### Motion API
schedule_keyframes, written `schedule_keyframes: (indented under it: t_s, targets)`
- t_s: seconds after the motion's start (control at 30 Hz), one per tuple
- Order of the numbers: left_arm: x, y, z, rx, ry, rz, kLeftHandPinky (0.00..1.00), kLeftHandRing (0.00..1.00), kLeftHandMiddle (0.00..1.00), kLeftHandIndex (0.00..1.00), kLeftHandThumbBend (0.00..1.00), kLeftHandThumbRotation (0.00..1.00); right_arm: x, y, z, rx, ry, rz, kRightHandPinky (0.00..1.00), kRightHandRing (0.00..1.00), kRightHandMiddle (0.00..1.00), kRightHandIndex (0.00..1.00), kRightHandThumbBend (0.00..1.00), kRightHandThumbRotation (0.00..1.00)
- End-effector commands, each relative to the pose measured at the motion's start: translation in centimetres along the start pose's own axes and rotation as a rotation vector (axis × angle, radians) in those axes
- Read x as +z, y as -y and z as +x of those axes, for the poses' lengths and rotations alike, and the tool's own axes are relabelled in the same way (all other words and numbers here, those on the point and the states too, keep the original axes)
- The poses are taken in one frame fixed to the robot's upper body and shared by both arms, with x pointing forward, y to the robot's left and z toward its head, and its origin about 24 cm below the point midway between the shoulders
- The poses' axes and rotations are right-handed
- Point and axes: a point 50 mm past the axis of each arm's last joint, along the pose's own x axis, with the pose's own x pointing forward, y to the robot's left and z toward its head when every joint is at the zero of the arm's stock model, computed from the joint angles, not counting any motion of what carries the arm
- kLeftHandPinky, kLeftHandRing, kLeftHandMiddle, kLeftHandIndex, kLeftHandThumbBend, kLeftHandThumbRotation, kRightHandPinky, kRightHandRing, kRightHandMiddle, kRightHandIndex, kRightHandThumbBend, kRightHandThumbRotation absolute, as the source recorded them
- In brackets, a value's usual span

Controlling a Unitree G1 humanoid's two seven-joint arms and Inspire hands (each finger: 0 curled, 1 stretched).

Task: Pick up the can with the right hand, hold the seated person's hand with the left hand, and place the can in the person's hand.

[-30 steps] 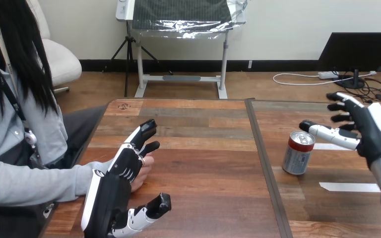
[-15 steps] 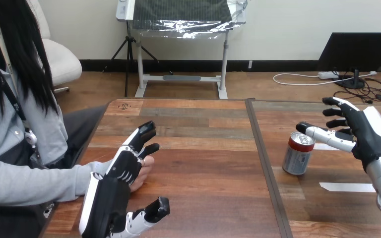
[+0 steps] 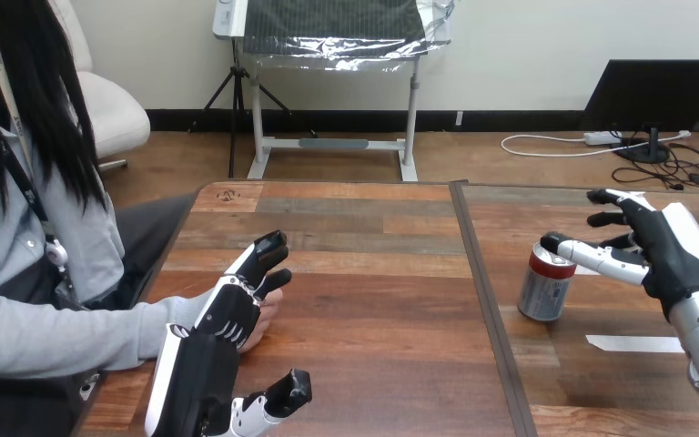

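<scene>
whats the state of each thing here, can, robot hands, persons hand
Red-and-silver metal drink can: upright on the wooden table, ungripped.
Right hand: open, fingers spread beside the can.
Left hand: open, fingers straight over the person's hand.
Person's hand: resting on the table under the left hand.

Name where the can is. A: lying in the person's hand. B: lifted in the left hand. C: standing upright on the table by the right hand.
C: the can stands upright on the table, with the open right hand beside it.
</scene>
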Motion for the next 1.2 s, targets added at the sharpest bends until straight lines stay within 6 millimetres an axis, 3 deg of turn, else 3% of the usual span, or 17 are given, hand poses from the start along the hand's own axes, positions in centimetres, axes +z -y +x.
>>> schedule_keyframes:
  t_s: [0.0,0.07,0.37,0.57,0.77,0.9,1.0,1.07,1.17]
  targets:
    - [0.8,-0.1,1.6,-0.013,0.084,0.013,0.83,0.90,0.90,0.86,0.99,0.64,1.7,0.3,1.0,-0.001,0.039,0.021,0.53,0.64,0.79,0.86,1.00,0.56]
    - [0.8,-0.1,1.5,-0.014,0.085,0.018,0.83,0.90,0.90,0.86,0.98,0.64,1.7,0.2,1.0,0.007,0.033,0.011,0.57,0.68,0.80,0.86,1.00,0.56]
    - [0.7,-0.2,1.4,-0.021,0.076,0.017,0.85,0.90,0.91,0.88,0.99,0.66,1.6,-0.3,1.0,0.013,0.018,-0.020,0.57,0.68,0.77,0.86,1.00,0.56]
    - [0.7,-0.2,1.4,-0.024,0.074,0.007,0.85,0.91,0.91,0.88,0.99,0.65,1.6,-0.7,1.1,0.019,0.004,-0.014,0.54,0.60,0.67,0.86,1.00,0.58]
    - [0.8,-0.2,1.4,-0.022,0.073,0.004,0.85,0.91,0.91,0.88,0.99,0.64,1.6,-1.0,1.1,0.020,-0.002,-0.015,0.32,0.37,0.46,0.86,1.00,0.62]
    - [0.8,-0.3,1.3,-0.019,0.075,0.014,0.84,0.90,0.91,0.88,0.99,0.64,1.6,-1.2,1.1,0.022,-0.002,-0.012,0.27,0.33,0.47,0.86,1.00,0.63]
    - [0.8,-0.3,1.3,-0.019,0.075,0.016,0.84,0.90,0.90,0.87,0.99,0.65,1.7,-1.3,1.1,0.025,-0.004,-0.012,0.26,0.32,0.46,0.85,1.00,0.63]
    - [0.8,-0.3,1.3,-0.021,0.075,0.016,0.84,0.90,0.90,0.87,1.00,0.65,1.7,-1.4,1.1,0.028,-0.004,-0.014,0.34,0.42,0.53,0.85,1.00,0.62]
    - [0.9,-0.4,1.3,-0.025,0.077,0.018,0.84,0.90,0.90,0.87,1.00,0.65,1.7,-1.4,1.1,0.032,-0.004,-0.018,0.35,0.43,0.51,0.85,1.00,0.61]
